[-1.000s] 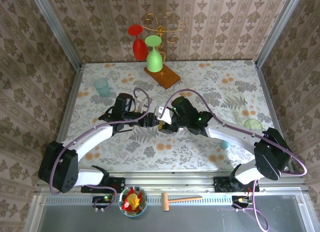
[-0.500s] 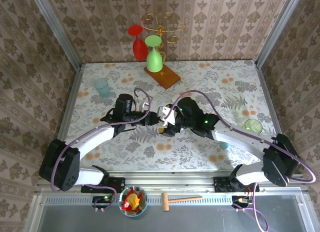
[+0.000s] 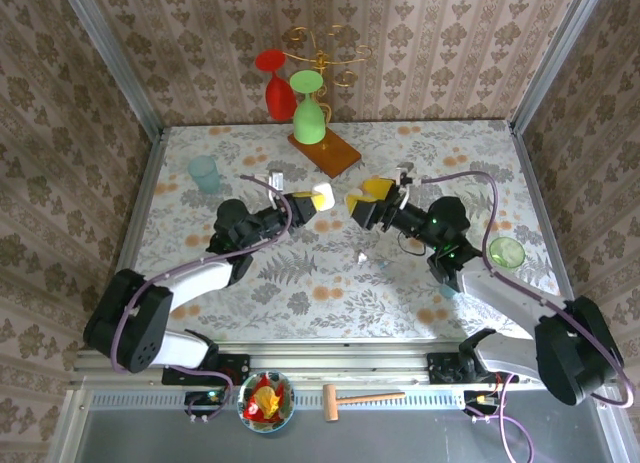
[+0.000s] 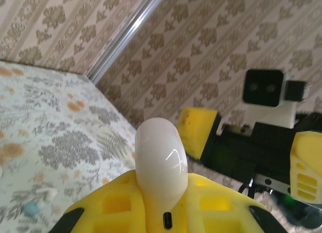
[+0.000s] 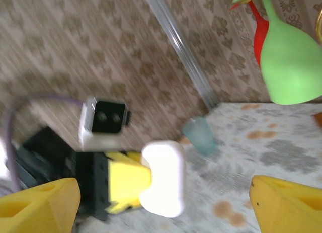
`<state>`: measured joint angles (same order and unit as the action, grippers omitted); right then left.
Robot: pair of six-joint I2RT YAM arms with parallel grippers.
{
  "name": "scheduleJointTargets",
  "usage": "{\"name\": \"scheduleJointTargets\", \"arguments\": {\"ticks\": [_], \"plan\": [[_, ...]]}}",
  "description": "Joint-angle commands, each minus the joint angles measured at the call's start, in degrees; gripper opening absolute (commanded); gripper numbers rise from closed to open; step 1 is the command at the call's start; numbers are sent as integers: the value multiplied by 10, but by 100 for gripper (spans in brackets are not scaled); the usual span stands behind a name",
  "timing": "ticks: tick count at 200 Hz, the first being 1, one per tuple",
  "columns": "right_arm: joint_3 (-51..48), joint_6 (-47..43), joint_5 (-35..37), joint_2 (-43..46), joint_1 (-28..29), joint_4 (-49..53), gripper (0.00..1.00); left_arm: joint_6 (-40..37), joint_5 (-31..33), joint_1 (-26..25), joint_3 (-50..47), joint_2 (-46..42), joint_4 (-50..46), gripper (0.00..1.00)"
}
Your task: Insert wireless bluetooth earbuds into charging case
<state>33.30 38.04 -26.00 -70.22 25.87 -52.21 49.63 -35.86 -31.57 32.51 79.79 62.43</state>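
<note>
- Nearest me, a tiny pale bit lies loose on the table [image 3: 300, 293]. I take it for an earbud [image 3: 362, 255], and it is not yet in the case. It sits at about 6 o'clock from the right gripper [image 3: 365, 195], well apart from it.
- A second ago both grippers were huddled low over the middle of the cloth with the case between them. Now they have parted and swung out toward 12 o'clock, leaving a clear gap between them.
- The left gripper [image 3: 308, 197] came away with the charging case [image 3: 322, 195]. Its yellow fingers are clamped on the lower part, and the rounded white end sticks out toward 3 o'clock.
- The right gripper has let go. Its jaws stand wide apart with nothing between them, and in its wrist view the case sits ahead of the gap, not touching.
- As I read it, the hand-over is finished: the left arm is now the holder, and the right is free to fetch the earbud.
- I cannot tell whether the lid is open, or whether a bud is already inside.
- The left arm reaches from its base toward 2 o'clock, with its wrist aimed at 3 o'clock.
- The right arm reaches toward 10 o'clock and its gripper faces 9 o'clock, so the two point at each other. Both seem to be held off the cloth.
- Farther out, at 12 o'clock, stands the wooden stand [image 3: 325, 155] with the green glass [image 3: 308, 118], well clear of both grippers.
</note>
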Motion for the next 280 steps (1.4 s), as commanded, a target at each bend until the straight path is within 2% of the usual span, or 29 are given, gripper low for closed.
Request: {"name": "scheduleJointTargets", "arguments": {"ticks": [1, 21, 51, 111, 134, 163, 202, 211, 219, 238, 280], "plan": [[-8, 246, 1, -48, -4, -235, 88, 32, 31, -16, 1, 8, 119, 2], [11, 279, -4, -74, 3, -234, 88, 27, 45, -28, 13, 2, 119, 2], [36, 298, -20, -91, 15, -235, 82, 24, 96, -49, 25, -11, 120, 2], [91, 325, -40, -142, 37, -236, 70, 52, 148, -73, 66, -15, 120, 3], [98, 328, -42, -140, 37, -237, 57, 50, 154, -72, 67, -23, 121, 3], [101, 328, -43, -137, 37, -236, 36, 51, 155, -73, 65, -21, 121, 5], [103, 328, -46, -139, 37, -236, 29, 48, 159, -76, 65, -7, 120, 7], [102, 326, -45, -140, 36, -235, 24, 46, 158, -76, 64, -6, 120, 10], [102, 323, -45, -140, 35, -235, 22, 41, 158, -76, 63, -6, 120, 18], [95, 305, -48, -136, 28, -231, 21, 32, 158, -71, 57, -7, 121, 42], [83, 259, -76, -146, -9, -210, 17, -15, 131, -52, 37, -17, 118, 61]]}}
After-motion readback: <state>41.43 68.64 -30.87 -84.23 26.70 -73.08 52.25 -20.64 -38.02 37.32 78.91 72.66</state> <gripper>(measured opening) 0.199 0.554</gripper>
